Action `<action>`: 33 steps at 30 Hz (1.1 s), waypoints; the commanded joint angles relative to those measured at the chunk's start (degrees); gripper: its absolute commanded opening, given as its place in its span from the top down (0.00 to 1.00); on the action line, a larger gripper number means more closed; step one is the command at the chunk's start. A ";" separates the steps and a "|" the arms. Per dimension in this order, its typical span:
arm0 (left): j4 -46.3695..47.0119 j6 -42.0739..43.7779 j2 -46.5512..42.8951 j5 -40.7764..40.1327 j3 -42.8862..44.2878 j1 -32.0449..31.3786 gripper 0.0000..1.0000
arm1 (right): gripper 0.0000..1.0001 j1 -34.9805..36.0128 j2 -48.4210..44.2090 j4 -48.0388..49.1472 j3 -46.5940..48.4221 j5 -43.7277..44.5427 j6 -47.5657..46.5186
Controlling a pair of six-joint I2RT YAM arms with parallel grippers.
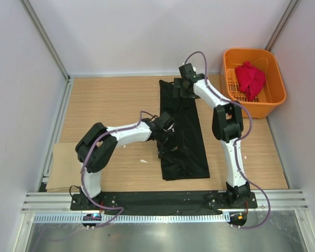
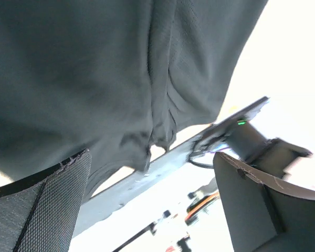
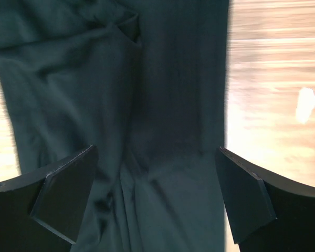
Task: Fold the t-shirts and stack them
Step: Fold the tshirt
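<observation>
The black t-shirt [image 1: 182, 136] lies on the wooden table as a long narrow strip running from far to near. My left gripper [image 1: 167, 136] hovers open at the strip's left edge, near its middle. In the left wrist view the black t-shirt [image 2: 94, 68] fills the upper part, and nothing sits between the fingers [image 2: 42, 210]. My right gripper [image 1: 178, 88] is open over the strip's far end. In the right wrist view its fingers [image 3: 63, 199] straddle the black t-shirt [image 3: 163, 131] without holding it. The red t-shirt [image 1: 250, 79] lies crumpled in the basket.
The orange slotted basket [image 1: 273, 100] stands at the far right corner. A tan cardboard sheet [image 1: 60, 168] lies at the near left. White walls and metal rails enclose the table [image 1: 110, 100]. A small white scrap [image 1: 143, 160] lies left of the shirt.
</observation>
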 commanded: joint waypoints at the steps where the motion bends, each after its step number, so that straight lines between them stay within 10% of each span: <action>1: 4.38 -4.59 -8.14 0.03 -1.82 3.57 0.00 | 0.00 0.16 1.48 1.86 4.71 -2.82 -2.73; 17: -3.88 -1.52 -27.47 -6.21 -14.03 15.70 0.01 | 0.09 3.24 12.01 7.39 7.60 -3.44 -8.36; 25: -6.00 2.87 -27.57 -5.25 -15.70 17.11 0.08 | 0.06 4.20 21.08 9.86 23.41 -4.32 -4.24; 33: -1.34 5.25 -23.45 0.19 -17.56 14.75 0.23 | 0.00 5.17 5.47 3.03 22.21 -2.65 6.67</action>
